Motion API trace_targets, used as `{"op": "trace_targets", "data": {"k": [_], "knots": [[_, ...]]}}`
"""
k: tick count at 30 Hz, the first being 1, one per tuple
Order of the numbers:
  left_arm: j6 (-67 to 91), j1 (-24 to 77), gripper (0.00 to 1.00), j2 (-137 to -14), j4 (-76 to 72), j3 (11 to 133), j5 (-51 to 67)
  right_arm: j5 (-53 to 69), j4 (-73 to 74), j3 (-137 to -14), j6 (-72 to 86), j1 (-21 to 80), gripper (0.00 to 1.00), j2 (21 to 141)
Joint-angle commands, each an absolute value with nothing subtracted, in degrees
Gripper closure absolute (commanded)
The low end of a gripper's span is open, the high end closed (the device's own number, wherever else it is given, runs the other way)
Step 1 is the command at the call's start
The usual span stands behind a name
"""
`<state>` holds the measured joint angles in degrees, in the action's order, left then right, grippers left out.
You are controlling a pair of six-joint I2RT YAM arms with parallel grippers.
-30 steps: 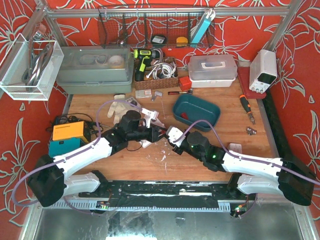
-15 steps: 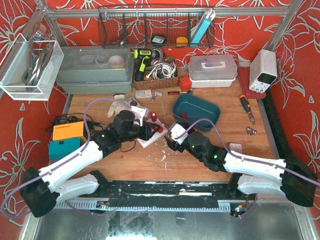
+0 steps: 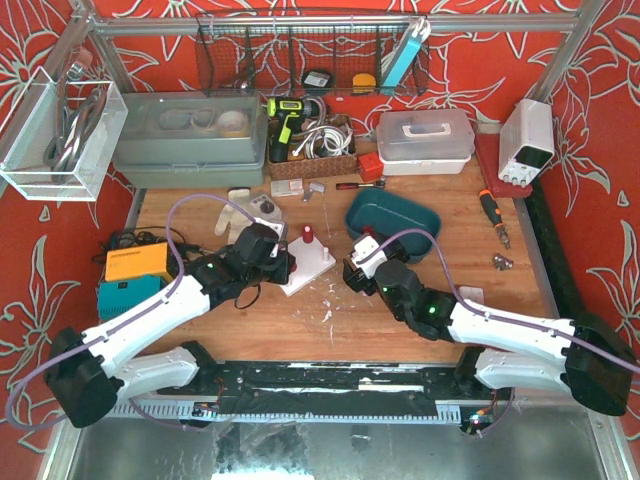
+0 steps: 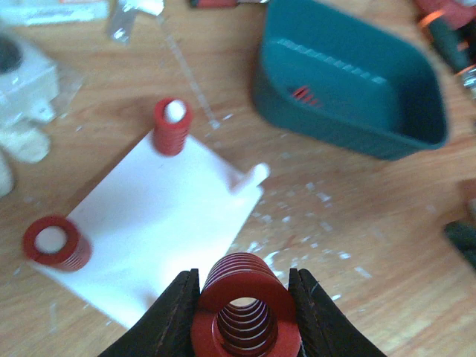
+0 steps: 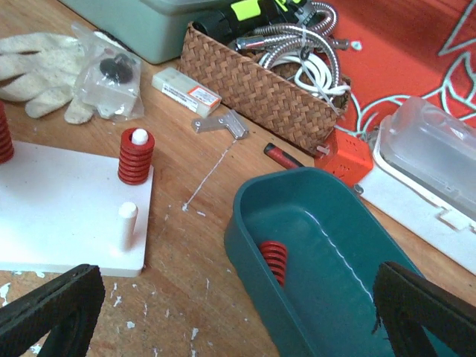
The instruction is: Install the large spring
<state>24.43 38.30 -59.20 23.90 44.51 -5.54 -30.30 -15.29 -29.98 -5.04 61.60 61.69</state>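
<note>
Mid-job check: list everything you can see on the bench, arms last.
base plate: one, white, centre
seated springs: two, red, on plate pegs
bare peg: one, white, plate edge
large spring: one, red, in left gripper
bin: one, teal, right of plate
spare spring: one, red, inside bin
basket: one, wicker, far side
glove: one, white, behind plate
screwdriver: one, orange-black, right side
left gripper: one, black, shut on large spring
right gripper: one, black, open, empty
</note>
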Motion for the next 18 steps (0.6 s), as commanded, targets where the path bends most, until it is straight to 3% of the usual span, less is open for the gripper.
{"op": "trace_targets", "data": {"k": [1, 18], "knots": [[23.43, 38.54, 0.96, -60.86, 27.47, 46.66, -10.5, -32.29, -14.53, -30.01, -3.4, 61.35, 0.01, 62.65], [23.28, 38.68, 0.93, -64.06, 24.3, 45.05, -8.64, -31.15, -14.94, -29.66, -3.72, 61.17, 0.01, 62.63]]}}
